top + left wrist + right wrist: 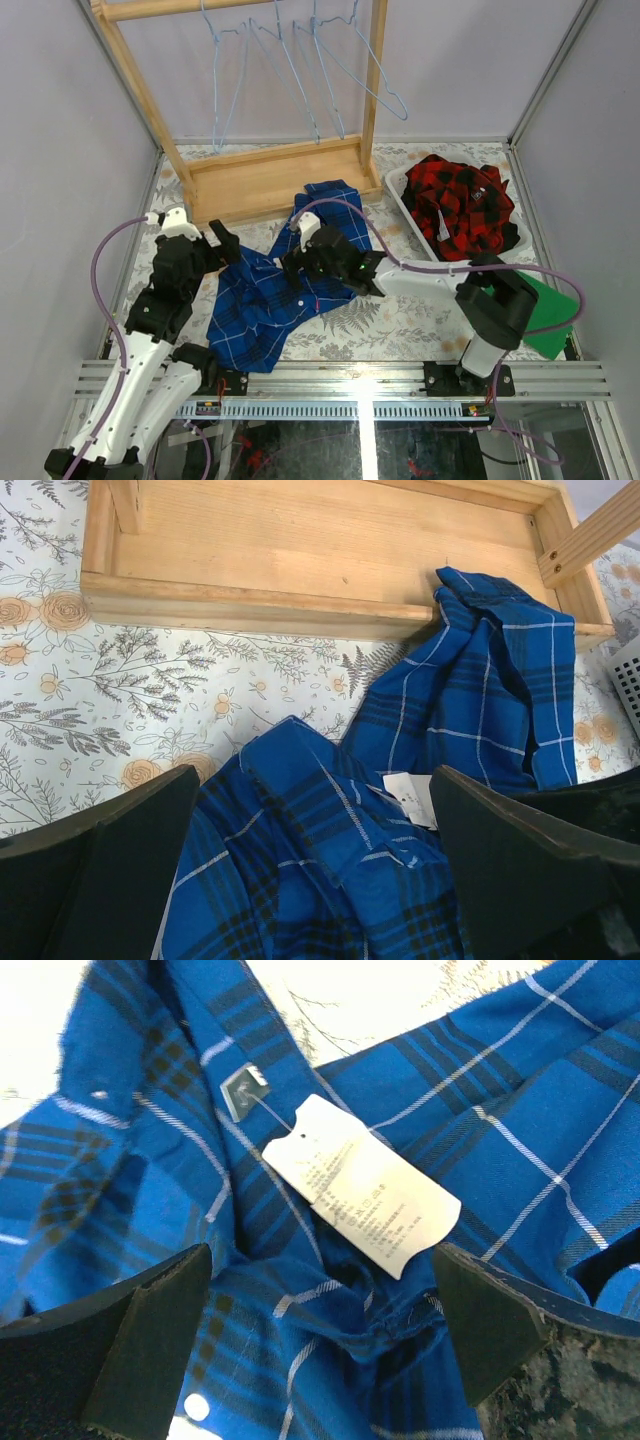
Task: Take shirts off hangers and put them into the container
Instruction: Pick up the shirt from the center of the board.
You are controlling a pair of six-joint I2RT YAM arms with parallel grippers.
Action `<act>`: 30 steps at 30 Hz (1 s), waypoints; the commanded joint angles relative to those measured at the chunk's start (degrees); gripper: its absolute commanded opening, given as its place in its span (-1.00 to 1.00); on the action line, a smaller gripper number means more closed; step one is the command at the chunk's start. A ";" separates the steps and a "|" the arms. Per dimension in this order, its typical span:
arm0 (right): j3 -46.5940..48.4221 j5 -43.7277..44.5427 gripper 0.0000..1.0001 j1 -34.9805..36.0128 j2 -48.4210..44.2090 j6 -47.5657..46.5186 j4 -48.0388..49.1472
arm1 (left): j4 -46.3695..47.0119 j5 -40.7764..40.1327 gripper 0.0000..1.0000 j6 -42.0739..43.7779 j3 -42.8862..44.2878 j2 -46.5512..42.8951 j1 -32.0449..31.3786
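Limp, royal blue plaid shirt (270, 300) lies crumpled on the surface (400, 320) — best pinched at the bunched cloth by its paper tag (360, 1185) — beneath the wide-open, empty left gripper (310, 820) and right gripper (320, 1300).

Rack base (270, 185) blocks far side, basket (398, 190) right; bare table (390, 320) passable in front

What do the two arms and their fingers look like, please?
The left arm and right arm combine white links with black joint housings. A purple cable loops along each. The fingers are black wedges; the right ones carry greyish pads.
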 commanded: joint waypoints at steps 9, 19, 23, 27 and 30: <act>10.13 -2.60 0.86 0.38 14.57 -7.80 -8.16 | 0.87 -1.49 1.00 -1.13 -0.88 -1.61 0.44; 8.24 -5.22 -0.72 0.46 8.65 -14.58 -15.05 | 0.44 -0.90 1.00 -1.13 -0.84 -1.26 0.42; 4.13 -2.21 -0.86 0.39 -3.09 -12.75 -11.86 | 0.25 -1.03 1.00 -1.26 -0.82 -1.39 0.44; -4.08 7.80 -0.93 0.38 -17.97 -8.36 -3.53 | 0.23 -1.27 1.00 -1.31 -0.84 -1.61 0.43; -10.97 23.94 -1.00 0.29 -27.43 -4.43 2.32 | 0.23 -1.25 1.00 -1.37 -0.82 -1.69 0.39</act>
